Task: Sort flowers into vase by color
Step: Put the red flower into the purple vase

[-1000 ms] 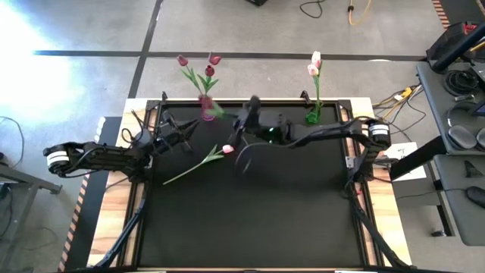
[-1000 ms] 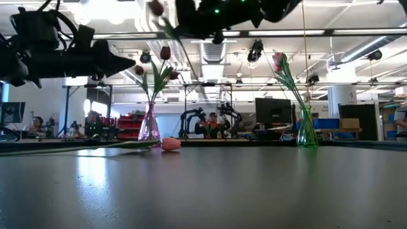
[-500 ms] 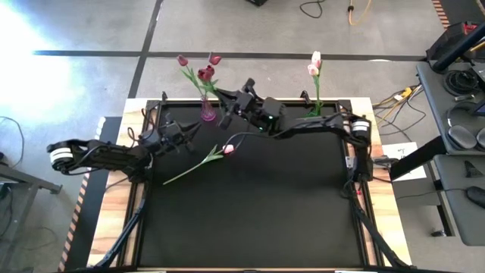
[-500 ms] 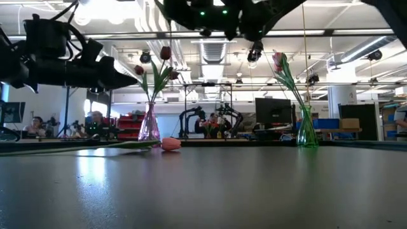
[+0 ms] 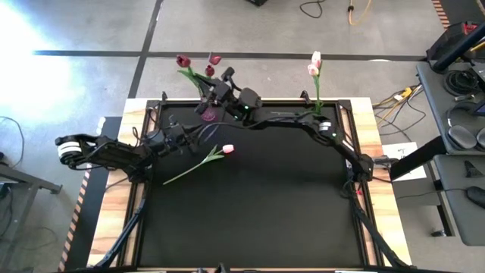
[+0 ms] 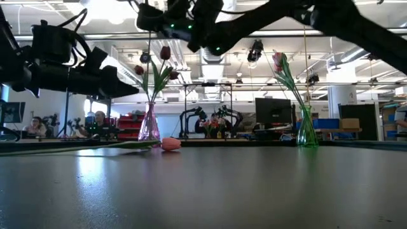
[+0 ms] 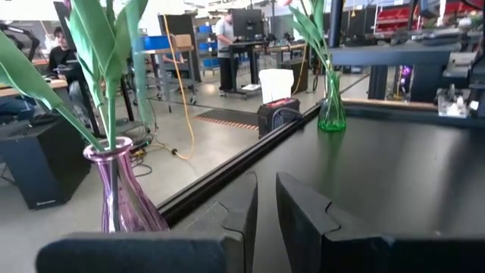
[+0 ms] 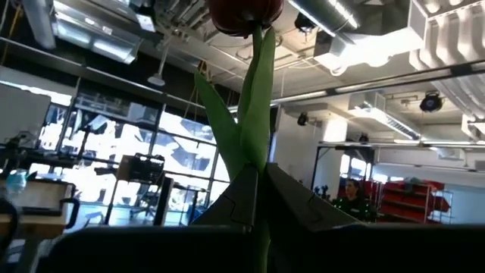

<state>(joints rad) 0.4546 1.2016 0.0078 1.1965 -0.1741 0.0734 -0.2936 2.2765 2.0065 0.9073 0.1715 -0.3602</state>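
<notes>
My right gripper (image 5: 214, 85) hovers over the pink vase (image 5: 206, 115) at the table's far left, shut on a maroon tulip (image 8: 255, 114). That vase (image 6: 149, 124) holds maroon tulips (image 6: 165, 52). The green vase (image 5: 313, 117) at the far edge holds pale pink tulips (image 5: 315, 59). One pale pink tulip (image 5: 226, 149) lies flat on the black mat, its stem running toward the near left. My left gripper (image 5: 184, 136) floats left of it, near the pink vase (image 7: 121, 189). It is open by a narrow gap (image 7: 267, 205) and empty. My right gripper pinches the maroon tulip's green stem (image 8: 258, 163) between its two fingers (image 8: 299, 205), just below where the leaves branch off. The stem runs on past the fingertips, with the dark head (image 8: 246, 11) beyond them. The tulip is lifted clear of the table.
The right arm (image 5: 303, 125) stretches across the far edge of the table, passing close to the green vase (image 6: 307, 130). The lying tulip (image 6: 170, 144) sits between the arms. The near half of the black mat (image 5: 250, 220) is bare. People and benches show in the room behind.
My right gripper has carried the maroon tulip from the far middle of the table toward the far left, ending over the pink vase, and has turned as it went. My left gripper has shifted slightly. The lying tulip has stayed put.
</notes>
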